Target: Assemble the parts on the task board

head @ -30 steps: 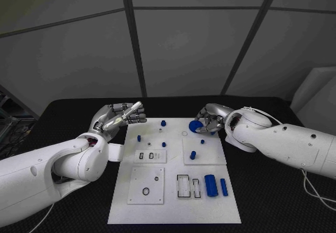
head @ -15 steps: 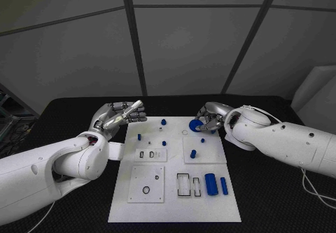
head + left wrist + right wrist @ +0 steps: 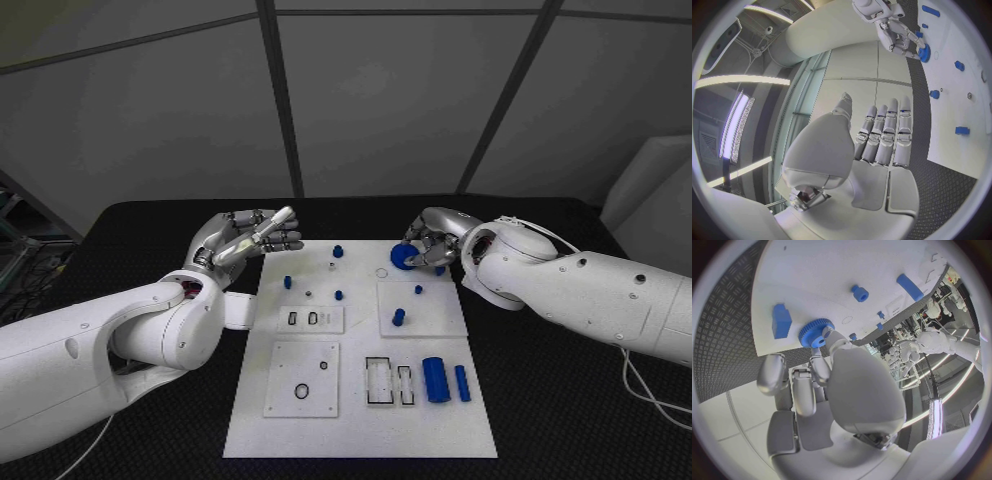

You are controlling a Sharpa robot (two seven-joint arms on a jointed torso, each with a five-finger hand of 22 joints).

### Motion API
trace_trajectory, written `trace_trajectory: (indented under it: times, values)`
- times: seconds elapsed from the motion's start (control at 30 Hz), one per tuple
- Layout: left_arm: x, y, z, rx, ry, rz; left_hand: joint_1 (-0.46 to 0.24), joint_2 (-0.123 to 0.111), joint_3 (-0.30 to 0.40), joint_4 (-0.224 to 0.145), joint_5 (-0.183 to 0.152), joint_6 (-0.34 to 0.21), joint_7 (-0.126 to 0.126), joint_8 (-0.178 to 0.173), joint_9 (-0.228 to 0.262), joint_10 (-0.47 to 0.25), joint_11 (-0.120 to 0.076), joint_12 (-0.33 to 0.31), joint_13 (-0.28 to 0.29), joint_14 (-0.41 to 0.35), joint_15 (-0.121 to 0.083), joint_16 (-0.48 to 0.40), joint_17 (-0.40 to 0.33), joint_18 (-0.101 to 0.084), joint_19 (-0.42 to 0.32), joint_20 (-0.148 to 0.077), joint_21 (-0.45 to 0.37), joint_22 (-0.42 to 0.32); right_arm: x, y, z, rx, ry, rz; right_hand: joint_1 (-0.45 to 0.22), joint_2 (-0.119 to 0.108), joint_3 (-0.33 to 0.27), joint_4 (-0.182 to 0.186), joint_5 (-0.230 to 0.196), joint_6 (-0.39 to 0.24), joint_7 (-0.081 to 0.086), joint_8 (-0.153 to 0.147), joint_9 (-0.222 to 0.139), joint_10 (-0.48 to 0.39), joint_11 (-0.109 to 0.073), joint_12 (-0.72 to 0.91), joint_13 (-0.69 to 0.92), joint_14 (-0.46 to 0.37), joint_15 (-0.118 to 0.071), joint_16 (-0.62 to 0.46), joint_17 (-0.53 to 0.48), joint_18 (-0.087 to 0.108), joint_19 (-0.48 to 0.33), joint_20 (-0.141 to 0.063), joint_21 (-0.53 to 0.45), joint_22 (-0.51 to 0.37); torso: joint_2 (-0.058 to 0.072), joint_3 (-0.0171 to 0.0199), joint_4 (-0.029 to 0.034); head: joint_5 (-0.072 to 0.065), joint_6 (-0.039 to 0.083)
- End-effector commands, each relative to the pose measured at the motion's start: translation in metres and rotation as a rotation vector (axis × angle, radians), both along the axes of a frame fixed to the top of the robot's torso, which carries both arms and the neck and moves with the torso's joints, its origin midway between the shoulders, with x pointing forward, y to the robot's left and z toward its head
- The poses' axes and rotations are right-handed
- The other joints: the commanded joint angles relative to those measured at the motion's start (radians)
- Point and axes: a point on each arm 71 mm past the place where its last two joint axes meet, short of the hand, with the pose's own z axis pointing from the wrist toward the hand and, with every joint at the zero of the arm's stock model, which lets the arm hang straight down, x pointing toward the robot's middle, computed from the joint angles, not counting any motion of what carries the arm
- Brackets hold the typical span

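Observation:
The white task board (image 3: pixel 361 420) lies in the middle of the black table. My right hand (image 3: pixel 437 238) hovers over the board's far right corner and pinches a blue gear (image 3: pixel 404 257) in its fingertips. The right wrist view shows the gear (image 3: pixel 816 332) held at the fingertips of that hand (image 3: pixel 811 385), just above the board (image 3: pixel 817 275). My left hand (image 3: pixel 248 238) is raised beside the board's far left corner, fingers stretched out, holding nothing. Its straight fingers (image 3: pixel 884 131) appear in the left wrist view, with the gear (image 3: pixel 924 52) across the board.
Small blue pegs (image 3: pixel 338 251) (image 3: pixel 287 282) (image 3: pixel 398 318) stand on the board's far half. A thick blue cylinder (image 3: pixel 434 380) and a blue bar (image 3: pixel 462 383) lie near the right edge. Rectangular slots (image 3: pixel 378 382) and a black ring (image 3: pixel 300 393) sit on the near half.
My right hand has barely moved the gear. The left hand has barely shifted.

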Motion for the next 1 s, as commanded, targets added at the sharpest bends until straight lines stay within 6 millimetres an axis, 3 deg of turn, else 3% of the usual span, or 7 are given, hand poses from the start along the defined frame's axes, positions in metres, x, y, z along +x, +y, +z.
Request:
trace_trajectory:
  times: [0.03, 0.4, 0.6, 0.67, 0.83, 1.0]
  values:
    - [0.000, -0.001, 0.001, -0.005, -0.011, -0.013, 0.002, 0.010, -0.005, 0.000, 0.005, 0.004, 0.000, -0.003, -0.001, 0.004, 0.002, -0.004, 0.000, 0.001, 0.003, -0.007, 0.000, -0.015, -0.004, 0.000, 0.002, -0.001, -0.002, 0.002, 0.003, 0.003, -0.053, 0.010, 0.004, 0.007, 0.013, -0.004, 0.017, 0.029, -0.013, -0.002, 0.005, 0.008, 0.000, 0.014, 0.013, 0.083, -0.004, 0.006, 0.153, -0.016, 0.008, -0.001, 0.007, 0.005, -0.001, 0.0003, -0.0016, 0.001, 0.000]
    - [0.000, 0.000, 0.001, -0.005, -0.011, -0.013, 0.002, 0.011, -0.005, 0.000, 0.005, 0.004, 0.000, -0.003, -0.001, 0.004, 0.002, -0.004, 0.000, 0.001, 0.003, -0.007, 0.000, -0.015, -0.004, 0.000, 0.002, -0.001, -0.019, 0.015, 0.013, 0.032, -0.106, 0.061, -0.023, -0.005, 0.029, -0.008, 0.039, 0.030, -0.011, -0.012, 0.001, 0.012, 0.002, 0.027, 0.028, 0.085, -0.003, 0.009, 0.161, -0.017, 0.012, 0.001, 0.011, 0.014, -0.001, -0.0012, -0.0006, 0.003, 0.002]
    - [0.000, 0.000, 0.001, -0.005, -0.010, -0.012, 0.002, 0.011, -0.005, 0.000, 0.005, 0.004, 0.000, -0.003, -0.001, 0.004, 0.002, -0.004, 0.000, 0.001, 0.003, -0.007, 0.000, -0.015, -0.004, 0.000, 0.002, -0.001, -0.029, 0.035, 0.019, 0.034, -0.138, 0.110, -0.034, -0.009, 0.033, -0.007, 0.042, 0.031, -0.011, -0.016, 0.000, 0.012, 0.003, 0.028, 0.029, 0.086, -0.002, 0.012, 0.169, -0.019, 0.018, 0.001, 0.016, 0.024, -0.001, -0.0003, -0.0008, 0.016, 0.003]
    - [0.000, -0.001, 0.001, -0.007, -0.008, -0.012, 0.002, 0.011, -0.005, 0.000, 0.005, 0.005, 0.000, -0.004, -0.001, 0.005, 0.002, -0.004, 0.000, 0.001, 0.003, -0.007, 0.000, -0.015, -0.004, 0.000, 0.002, -0.001, -0.031, 0.044, 0.021, 0.032, -0.154, 0.128, -0.036, -0.009, 0.034, -0.007, 0.043, 0.032, -0.011, -0.017, 0.000, 0.012, 0.003, 0.028, 0.029, 0.087, -0.002, 0.013, 0.171, -0.020, 0.020, 0.001, 0.017, 0.027, 0.000, -0.0010, 0.0017, 0.018, 0.007]
    - [0.000, -0.001, 0.001, -0.009, -0.007, -0.012, 0.002, 0.012, -0.005, 0.000, 0.005, 0.005, 0.000, -0.004, -0.001, 0.005, 0.002, -0.004, 0.000, 0.002, 0.003, -0.007, 0.000, -0.015, -0.004, 0.000, 0.002, -0.001, -0.032, 0.065, 0.023, 0.030, -0.180, 0.163, -0.039, -0.010, 0.036, -0.007, 0.045, 0.033, -0.012, -0.017, 0.000, 0.012, 0.003, 0.028, 0.030, 0.087, -0.002, 0.014, 0.173, -0.020, 0.022, 0.002, 0.019, 0.031, 0.001, -0.0023, 0.0059, 0.025, 0.002]
    - [0.000, -0.001, 0.001, -0.010, -0.006, -0.012, 0.002, 0.012, -0.005, 0.000, 0.005, 0.005, 0.000, -0.004, -0.001, 0.005, 0.002, -0.004, 0.000, 0.002, 0.003, -0.007, 0.000, -0.015, -0.004, 0.000, 0.002, -0.001, -0.029, 0.085, 0.022, 0.030, -0.183, 0.188, -0.042, -0.011, 0.037, -0.007, 0.046, 0.034, -0.012, -0.018, -0.001, 0.012, 0.003, 0.028, 0.030, 0.087, -0.002, 0.014, 0.173, -0.020, 0.023, 0.002, 0.020, 0.032, 0.001, -0.0017, 0.0021, 0.032, 0.001]
